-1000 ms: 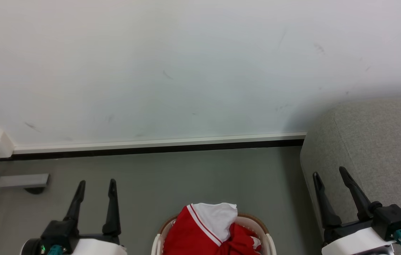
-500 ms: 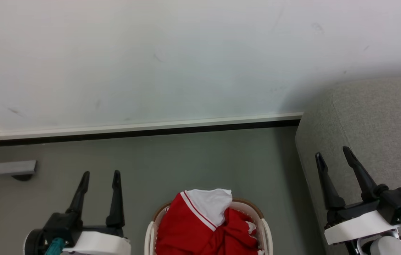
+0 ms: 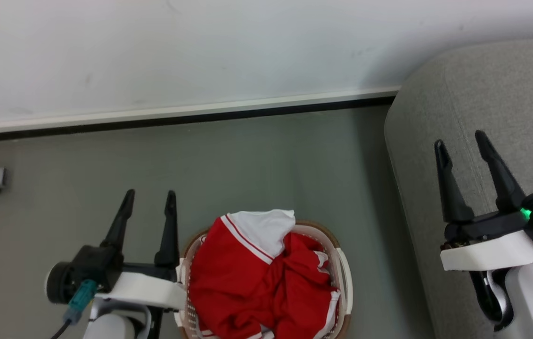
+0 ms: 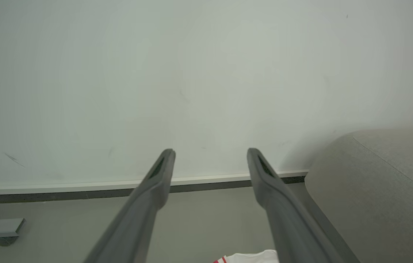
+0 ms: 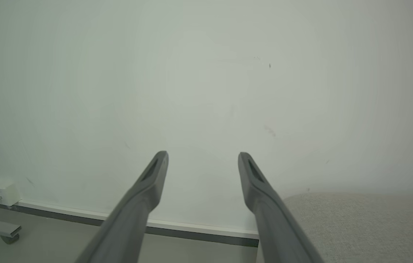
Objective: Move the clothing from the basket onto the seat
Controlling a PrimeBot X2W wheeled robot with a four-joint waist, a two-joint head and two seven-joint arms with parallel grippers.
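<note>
Left pincer: left gripper [image 3: 150, 194] spread wide, holding nothing, fingers aimed at the wall [image 3: 200, 47].
Right pincer: right gripper [image 3: 459, 139] likewise wide and empty, seen against the seat [image 3: 483, 84].
Clothing: clothing [image 3: 247, 282] heaped in the basket [image 3: 344, 278] between the arms.
Basket axis: long way runs along the wall.
Look: crumpled red, white panel at the far end.

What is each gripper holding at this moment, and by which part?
Nothing is held. The left gripper and the right gripper both stand open and empty. The clothing lies in the basket, away from their fingertips.
</note>
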